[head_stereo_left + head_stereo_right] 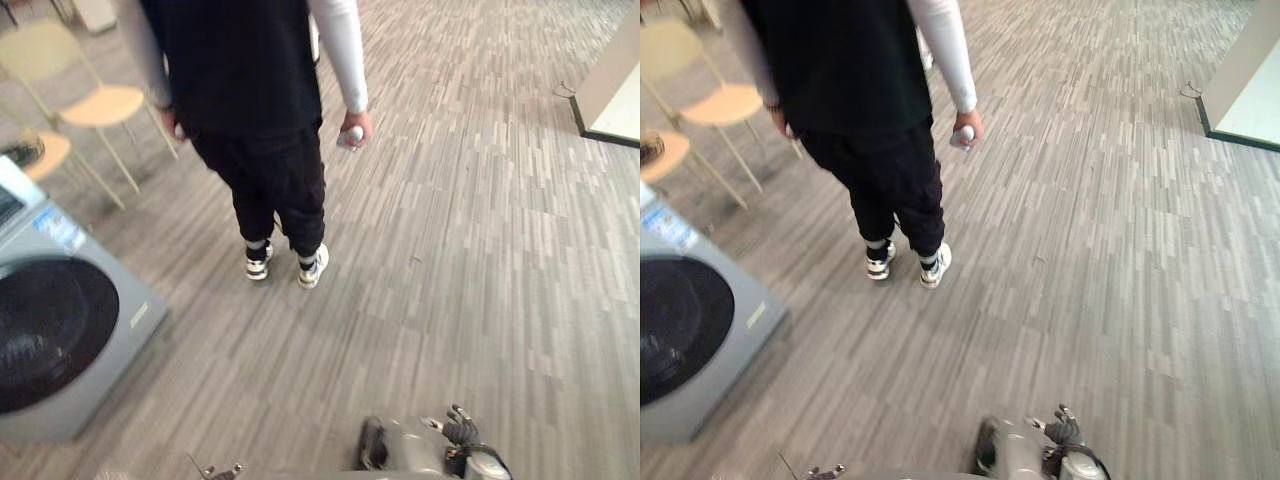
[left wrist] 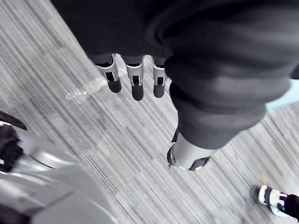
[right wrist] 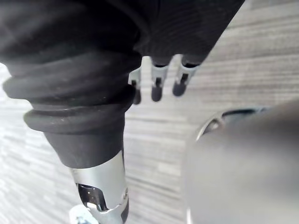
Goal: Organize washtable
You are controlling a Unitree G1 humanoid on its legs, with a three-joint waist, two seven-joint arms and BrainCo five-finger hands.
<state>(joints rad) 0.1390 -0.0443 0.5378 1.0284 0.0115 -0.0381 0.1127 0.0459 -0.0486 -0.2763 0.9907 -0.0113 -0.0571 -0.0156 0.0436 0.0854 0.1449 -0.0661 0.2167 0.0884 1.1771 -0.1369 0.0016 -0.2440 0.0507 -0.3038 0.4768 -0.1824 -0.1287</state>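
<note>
Left wrist view has the left hand (image 2: 135,77) hanging over the floor (image 2: 117,140), fingers straight, holding nothing; the right hand (image 3: 156,86) in its own wrist view hangs likewise, relaxed and empty. Where the bench to be tidied stands I cannot tell. Ahead, a person (image 1: 250,100) stands back turned, near the washer (image 1: 60,330). Risk, as I judge it: stepping forward could bump the person or clip the washer's corner, since both sit close to the path. Count: one person, one washer, two chairs (image 1: 100,105), two hands
</note>
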